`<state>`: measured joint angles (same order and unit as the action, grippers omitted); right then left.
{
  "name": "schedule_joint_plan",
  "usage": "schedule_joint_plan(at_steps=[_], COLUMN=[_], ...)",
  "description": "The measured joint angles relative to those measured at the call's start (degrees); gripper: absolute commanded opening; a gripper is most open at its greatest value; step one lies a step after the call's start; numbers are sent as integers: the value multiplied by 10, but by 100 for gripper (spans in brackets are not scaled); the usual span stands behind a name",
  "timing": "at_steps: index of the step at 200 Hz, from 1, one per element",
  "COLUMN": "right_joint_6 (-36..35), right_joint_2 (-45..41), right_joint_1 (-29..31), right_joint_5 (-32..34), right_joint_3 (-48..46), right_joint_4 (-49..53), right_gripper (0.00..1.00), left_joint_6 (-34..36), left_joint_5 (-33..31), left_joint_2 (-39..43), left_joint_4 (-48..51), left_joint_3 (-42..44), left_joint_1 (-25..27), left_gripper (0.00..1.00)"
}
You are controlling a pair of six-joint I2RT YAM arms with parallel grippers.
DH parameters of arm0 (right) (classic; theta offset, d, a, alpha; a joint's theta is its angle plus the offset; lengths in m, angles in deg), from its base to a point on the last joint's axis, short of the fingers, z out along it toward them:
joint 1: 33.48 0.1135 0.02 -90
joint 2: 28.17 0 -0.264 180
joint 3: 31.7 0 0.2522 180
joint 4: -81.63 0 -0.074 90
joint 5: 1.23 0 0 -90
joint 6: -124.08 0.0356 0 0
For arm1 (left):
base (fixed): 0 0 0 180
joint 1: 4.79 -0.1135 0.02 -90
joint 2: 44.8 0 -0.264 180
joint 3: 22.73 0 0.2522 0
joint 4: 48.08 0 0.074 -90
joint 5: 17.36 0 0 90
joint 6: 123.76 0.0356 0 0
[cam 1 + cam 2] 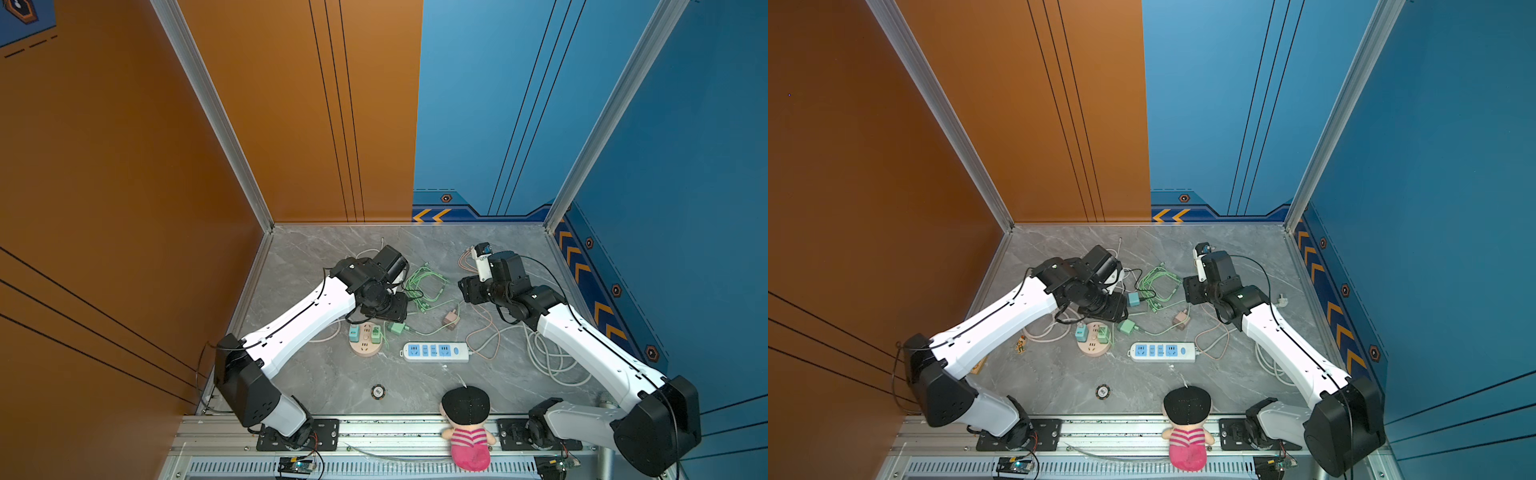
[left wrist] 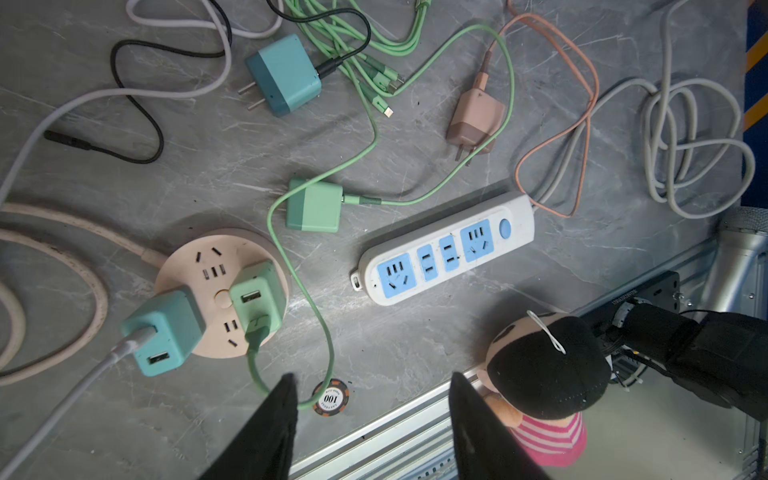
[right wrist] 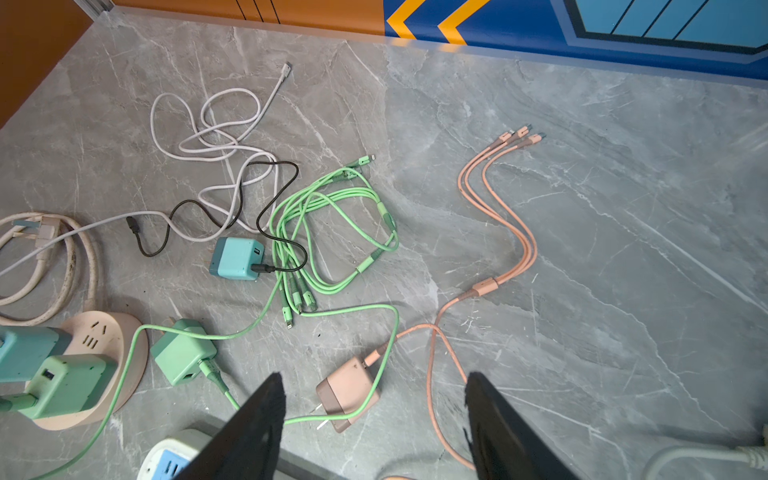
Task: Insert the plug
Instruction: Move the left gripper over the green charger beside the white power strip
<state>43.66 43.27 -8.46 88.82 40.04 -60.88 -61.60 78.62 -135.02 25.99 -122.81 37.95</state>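
Three loose plugs lie on the grey table: a green one (image 2: 313, 205), a pink one (image 3: 349, 392) and a teal one (image 2: 284, 75). A white power strip (image 1: 434, 351) with blue sockets lies in front of them, all sockets free. Left of it, a round pink socket (image 1: 365, 340) holds a teal adapter and a green adapter. My left gripper (image 2: 372, 375) hangs open and empty above the table, over the green plug and round socket in both top views. My right gripper (image 3: 374, 374) is open, high over the pink plug, touching nothing.
A tangle of green cables (image 1: 424, 286) lies mid-table, with white and black cables (image 3: 216, 166) behind. A grey cord coil (image 1: 552, 357) lies at right. A doll (image 1: 467, 428) and a poker chip (image 1: 377, 391) sit at the front edge. Walls enclose three sides.
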Motion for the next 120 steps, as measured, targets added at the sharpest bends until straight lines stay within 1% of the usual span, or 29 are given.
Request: schedule_joint_plan(at_steps=[4, 17, 22, 34, 59, 84, 90, 104, 120], right_joint_6=[-2, -6, -7, -8, -8, -8, -8, -8, -6], right_joint_2=[-1, -5, -8, -17, -36, -38, -37, -30, -15], right_joint_1=[-1, -3, -3, -6, -10, -15, -16, -17, -18], right_joint_5=[0, 0, 0, 0, 0, 0, 0, -3, -8], right_joint_3=[0, 0, 0, 0, 0, 0, 0, 3, 12], right_joint_4=[2, 8, 10, 14, 18, 19, 20, 23, 25], right_gripper=[70, 70, 71, 71, 71, 71, 71, 71, 71], left_joint_6=[1, 3, 7, 8, 5, -4, -5, -7, -3], left_joint_5=[0, -2, -3, -4, -17, -38, -43, -47, -47], left_joint_2=[-11, -38, -47, -66, -101, -126, -132, -145, -160], left_joint_4=[-2, -6, -6, -11, -14, -14, -14, -14, -14], left_joint_3=[-5, -18, -23, -30, -30, -28, -28, -28, -28], left_joint_1=[3, 10, 12, 16, 24, 27, 27, 27, 27], left_gripper=[53, 44, 42, 42, 48, 51, 50, 41, 40])
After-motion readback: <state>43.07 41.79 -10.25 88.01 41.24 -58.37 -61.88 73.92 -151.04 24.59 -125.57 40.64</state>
